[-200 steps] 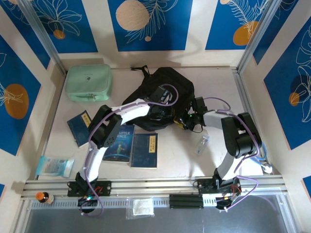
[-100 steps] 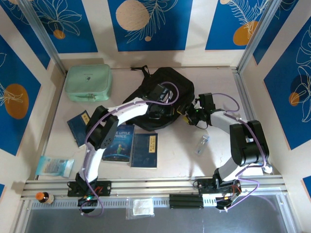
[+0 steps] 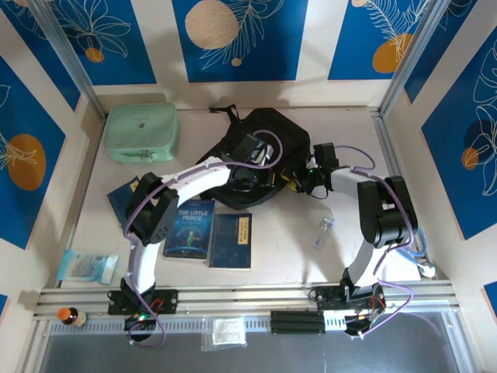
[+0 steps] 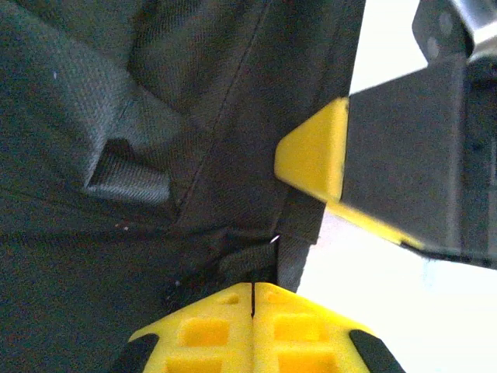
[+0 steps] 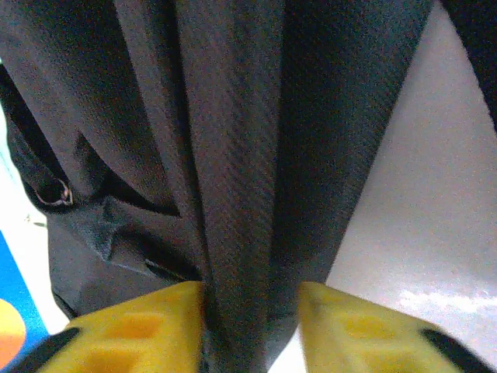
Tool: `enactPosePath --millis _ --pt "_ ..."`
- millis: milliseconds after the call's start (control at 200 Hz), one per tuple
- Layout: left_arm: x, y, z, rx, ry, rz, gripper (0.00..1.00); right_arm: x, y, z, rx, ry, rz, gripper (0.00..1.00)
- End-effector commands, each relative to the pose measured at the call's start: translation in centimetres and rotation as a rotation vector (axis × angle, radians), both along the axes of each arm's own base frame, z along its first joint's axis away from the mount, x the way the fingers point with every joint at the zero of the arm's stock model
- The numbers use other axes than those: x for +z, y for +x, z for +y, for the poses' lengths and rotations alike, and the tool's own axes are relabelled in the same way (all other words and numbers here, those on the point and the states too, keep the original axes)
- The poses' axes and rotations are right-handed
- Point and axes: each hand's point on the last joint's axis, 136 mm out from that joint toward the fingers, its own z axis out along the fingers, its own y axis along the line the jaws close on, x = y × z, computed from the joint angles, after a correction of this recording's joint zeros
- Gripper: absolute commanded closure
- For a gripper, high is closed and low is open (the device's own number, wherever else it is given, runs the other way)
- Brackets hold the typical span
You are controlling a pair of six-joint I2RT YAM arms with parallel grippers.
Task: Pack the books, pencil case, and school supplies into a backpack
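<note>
The black backpack (image 3: 268, 136) lies at the back middle of the table. My left gripper (image 3: 247, 180) (image 4: 253, 289) is over its front and is shut on a small black webbing tab (image 4: 250, 263) of the backpack. My right gripper (image 3: 297, 186) (image 5: 252, 299) is at the backpack's right edge, shut on a fold of its fabric (image 5: 241, 194). The blue "Little Prince" book (image 3: 190, 228) and a navy book (image 3: 231, 240) lie flat in front. A mint green pencil case (image 3: 141, 132) sits back left. The small clear school supplies piece (image 3: 324, 231) lies to the right.
Another dark book (image 3: 123, 203) lies partly under my left arm. A light blue packet (image 3: 87, 265) is front left, a small bottle (image 3: 70, 316) on the front rail. Blue patterned walls close in three sides. Bare table lies right of the backpack.
My right gripper let go, opened wider and closed again on the backpack's right edge, its wrist shifting back. My left elbow swung left while its gripper stayed shut on the backpack.
</note>
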Motion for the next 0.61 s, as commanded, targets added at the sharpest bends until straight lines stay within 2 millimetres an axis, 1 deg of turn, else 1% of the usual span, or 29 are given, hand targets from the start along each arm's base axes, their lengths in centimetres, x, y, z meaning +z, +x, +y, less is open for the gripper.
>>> enactPosePath --millis 0,70,205,280,435,600 --pt "1.2 -1.3 1.5 -0.016 0.051 -0.03 1.0 -0.2 0.4 0.1 0.013 -0.008 0.009 0.73" --pt "1.3 -1.7 2.4 -0.011 0.074 -0.043 1.0 -0.6 0.7 -0.2 0.007 -0.034 0.013 0.78" --pt "1.3 -2.7 4.0 -0.005 0.109 -0.051 1.0 -1.1 1.3 -0.7 -0.001 -0.076 0.012 0.83" --pt "0.9 -3.1 5.0 0.0 0.138 -0.044 1.0 -1.2 1.5 -0.8 -0.002 -0.088 0.008 0.87" --pt "-0.2 -3.7 7.1 0.017 0.218 -0.045 1.0 -1.4 1.9 -1.0 -0.004 -0.107 0.003 0.88" --pt "-0.4 -3.5 9.3 0.032 0.282 -0.063 1.0 -1.0 2.9 -1.4 0.005 -0.128 -0.033 0.88"
